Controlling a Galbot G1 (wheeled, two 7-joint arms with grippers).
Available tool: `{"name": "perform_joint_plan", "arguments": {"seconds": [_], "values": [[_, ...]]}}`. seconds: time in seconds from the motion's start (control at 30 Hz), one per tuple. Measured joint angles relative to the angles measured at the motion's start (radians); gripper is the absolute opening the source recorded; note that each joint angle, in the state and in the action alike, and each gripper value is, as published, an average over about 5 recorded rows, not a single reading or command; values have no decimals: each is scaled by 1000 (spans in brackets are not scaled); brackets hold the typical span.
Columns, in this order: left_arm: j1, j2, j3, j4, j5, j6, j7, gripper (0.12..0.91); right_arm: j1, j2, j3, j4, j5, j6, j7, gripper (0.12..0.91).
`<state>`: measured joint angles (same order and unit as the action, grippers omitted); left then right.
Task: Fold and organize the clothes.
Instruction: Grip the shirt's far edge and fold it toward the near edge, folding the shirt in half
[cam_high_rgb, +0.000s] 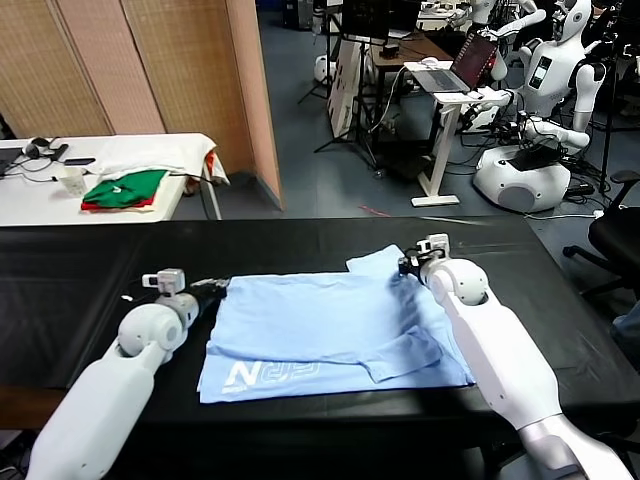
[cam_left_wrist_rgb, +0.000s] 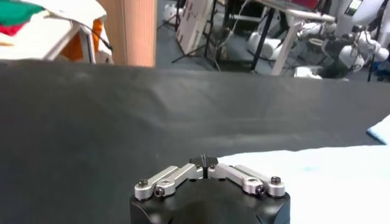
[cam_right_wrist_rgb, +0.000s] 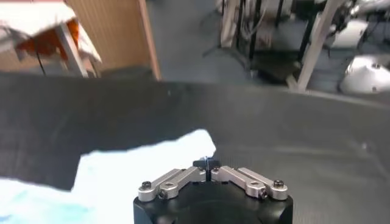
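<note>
While the light-blue shirt (cam_high_rgb: 330, 335) lies partly folded over itself on the black table (cam_high_rgb: 80, 290), both grippers sit low at its far edge. The left gripper (cam_high_rgb: 215, 288) has its fingers pressed together at the shirt's left corner, and the right gripper (cam_high_rgb: 405, 265) is likewise pinched together at the sleeve by the right corner. Both hold cloth.

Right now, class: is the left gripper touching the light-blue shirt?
Touching. In the left wrist view the left gripper has its jaws shut right at the shirt edge; the head view also puts it at the shirt's far left corner.
</note>
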<state>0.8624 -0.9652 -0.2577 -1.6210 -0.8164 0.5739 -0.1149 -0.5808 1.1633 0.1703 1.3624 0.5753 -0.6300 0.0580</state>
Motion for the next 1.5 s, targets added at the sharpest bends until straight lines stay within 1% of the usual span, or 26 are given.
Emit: {"name": "perform_joint_plan", "arguments": {"seconds": [0.23, 0.47, 0.73, 0.97, 1.1, 1.23, 1.5], "values": [[51, 39, -30, -92, -3, 1, 1, 145, -71, -36, 37, 122, -5, -15, 5, 141], [151, 95, -76, -200, -3, -3, 3, 145, -176, -76, 93, 257, -4, -52, 7, 141], [285, 155, -126, -328, 19, -4, 3, 145, -348, -134, 174, 463, -5, -102, 13, 141], [393, 184, -138, -420, 50, -2, 3, 145, -509, -175, 227, 619, -37, -106, 27, 141], [450, 180, -146, -460, 83, -2, 3, 145, -582, -182, 248, 660, -72, -106, 19, 141], [500, 170, -159, -480, 123, -7, 8, 145, -636, -180, 265, 667, -99, -106, 11, 141], [572, 152, -182, -488, 176, -14, 12, 145, -678, -172, 270, 661, -107, -106, 9, 141]]}}
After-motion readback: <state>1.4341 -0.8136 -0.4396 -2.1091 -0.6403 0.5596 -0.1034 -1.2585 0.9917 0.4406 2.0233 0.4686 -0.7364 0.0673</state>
